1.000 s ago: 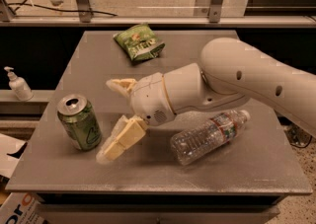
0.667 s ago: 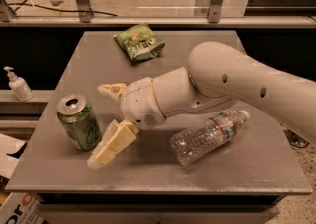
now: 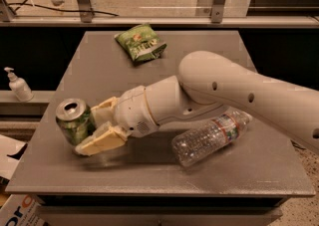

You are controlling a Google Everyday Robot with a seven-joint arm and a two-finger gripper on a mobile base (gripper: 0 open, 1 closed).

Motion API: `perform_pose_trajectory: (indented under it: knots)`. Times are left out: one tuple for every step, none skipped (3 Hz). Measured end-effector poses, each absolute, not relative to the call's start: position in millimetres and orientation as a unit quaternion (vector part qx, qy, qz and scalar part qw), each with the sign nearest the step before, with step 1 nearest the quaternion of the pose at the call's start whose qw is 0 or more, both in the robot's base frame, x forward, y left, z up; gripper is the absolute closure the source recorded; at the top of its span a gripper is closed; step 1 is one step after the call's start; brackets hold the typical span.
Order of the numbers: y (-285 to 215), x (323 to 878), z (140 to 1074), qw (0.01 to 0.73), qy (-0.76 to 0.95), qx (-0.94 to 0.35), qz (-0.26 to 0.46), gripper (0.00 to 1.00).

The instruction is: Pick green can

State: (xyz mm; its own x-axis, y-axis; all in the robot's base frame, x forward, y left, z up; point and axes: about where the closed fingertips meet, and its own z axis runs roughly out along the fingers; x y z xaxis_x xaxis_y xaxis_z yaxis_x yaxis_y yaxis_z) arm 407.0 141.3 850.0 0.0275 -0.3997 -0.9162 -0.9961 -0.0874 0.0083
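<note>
- Can: stands upright near a front corner of the table, long axis vertical.
- Gripper: your fingers are spread apart; the can lies straight ahead, at their mouth, not yet clamped.

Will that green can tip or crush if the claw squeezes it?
The green can stands upright with its top apparently opened, so it is probably light and easily tipped. Its thin metal may dent. The open gripper sits close beside it.
</note>
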Motion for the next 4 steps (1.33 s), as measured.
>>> perform_pose_trajectory:
  knots:
    - [138.9,406.9,848.2,0.368,0.579,-0.6,0.411,0.65]
    - [131.4,410.0,849.4,0.375,0.592,-0.58,0.415,0.87]
    - [104.9,426.2,856.4,0.387,0.616,-0.55,0.41,1.0]
    - [52.3,456.2,867.4,0.406,0.654,-0.515,0.378,1.0]
